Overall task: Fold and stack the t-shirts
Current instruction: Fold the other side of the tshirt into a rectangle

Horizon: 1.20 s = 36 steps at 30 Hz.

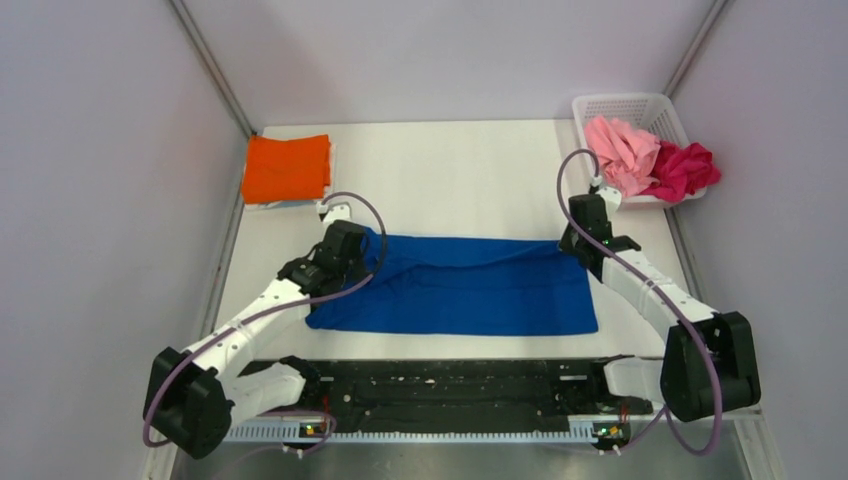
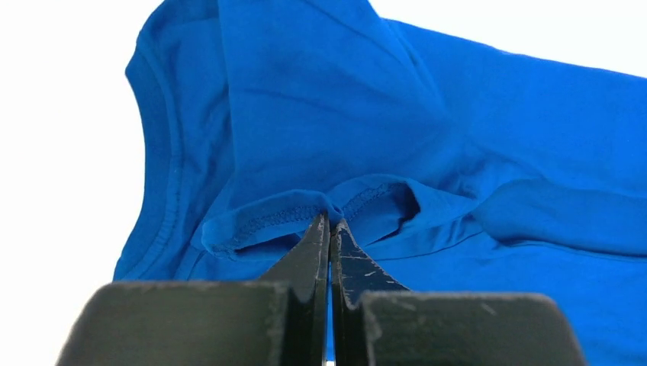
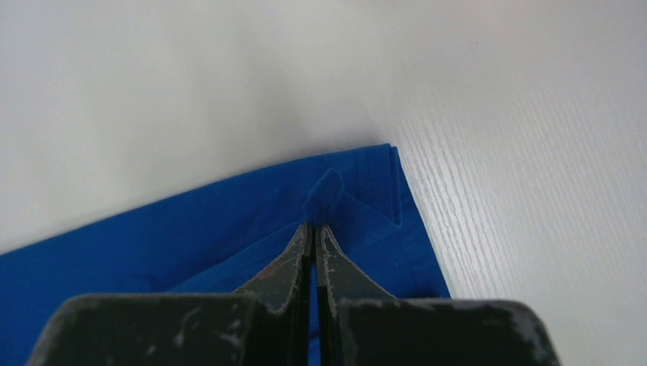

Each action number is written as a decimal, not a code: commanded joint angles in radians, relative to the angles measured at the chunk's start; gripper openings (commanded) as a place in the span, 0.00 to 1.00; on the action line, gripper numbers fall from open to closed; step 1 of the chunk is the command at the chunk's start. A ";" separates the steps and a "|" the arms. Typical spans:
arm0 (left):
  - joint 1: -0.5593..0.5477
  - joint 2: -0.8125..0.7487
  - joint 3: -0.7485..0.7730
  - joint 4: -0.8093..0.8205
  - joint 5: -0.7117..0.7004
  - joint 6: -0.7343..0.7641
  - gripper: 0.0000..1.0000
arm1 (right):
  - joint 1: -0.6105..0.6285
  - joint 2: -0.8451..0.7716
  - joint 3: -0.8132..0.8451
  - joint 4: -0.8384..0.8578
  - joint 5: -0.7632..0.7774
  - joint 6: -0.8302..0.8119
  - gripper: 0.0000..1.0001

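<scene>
Blue t-shirt (image 1: 460, 285) is lying flat as a wide band on the bench (image 1: 450, 170), just nearward of the white basket (image 1: 625, 100), one far corner close beside it. Left end effector (image 2: 329, 223) is pinching a stitched hem fold at the shirt end farthest from the basket, jaws closed to a sliver on the cloth. Right end effector (image 3: 313, 229) is nipping a small raised tuck just inside the corner nearest the basket, jaws likewise pressed together on fabric. Pink t-shirt (image 1: 622, 152) and magenta t-shirt (image 1: 684, 168) are sitting heaped in the basket. Orange t-shirt (image 1: 287, 168) is lying folded well apart from the basket, along the same far edge. Judged risks: both grips are taking only a thin bite, so a hem may be slipping free once the cloth is carrying tension. The left pinch seems to be catching one layer among several, so lower layers may be staying behind and the fold coming out crooked. Unequal arm travel would be skewing the edge or dragging the whole shirt. Writing: none readable, with no print, tag or label showing.
</scene>
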 commanded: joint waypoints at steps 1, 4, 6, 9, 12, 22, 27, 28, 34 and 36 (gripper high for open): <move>-0.007 -0.038 -0.025 -0.017 -0.043 -0.044 0.00 | 0.017 -0.046 -0.032 -0.008 0.035 0.030 0.00; -0.007 -0.050 -0.049 -0.014 -0.030 -0.058 0.00 | 0.024 -0.048 -0.053 -0.018 0.044 0.047 0.00; -0.008 -0.058 -0.059 -0.018 -0.016 -0.063 0.00 | 0.029 -0.055 -0.062 -0.026 0.057 0.060 0.00; -0.009 -0.078 -0.071 -0.022 -0.003 -0.074 0.00 | 0.030 -0.075 -0.072 -0.025 0.065 0.064 0.00; -0.011 -0.088 -0.081 -0.011 0.001 -0.075 0.00 | 0.032 -0.080 -0.070 -0.031 0.071 0.058 0.00; -0.013 -0.089 -0.075 -0.114 0.045 -0.131 0.14 | 0.032 -0.108 -0.096 -0.129 0.106 0.121 0.33; -0.033 -0.207 -0.056 -0.261 0.078 -0.188 0.52 | 0.033 -0.238 -0.057 -0.304 0.203 0.197 0.69; -0.034 -0.237 -0.049 -0.284 0.086 -0.194 0.63 | 0.031 -0.277 -0.054 -0.317 0.219 0.201 0.85; -0.037 -0.341 -0.042 -0.156 0.100 -0.155 0.99 | 0.032 -0.486 -0.118 -0.210 0.157 0.183 0.99; -0.036 -0.301 -0.051 -0.040 0.083 -0.142 0.99 | 0.032 -0.518 -0.151 -0.132 0.090 0.158 0.99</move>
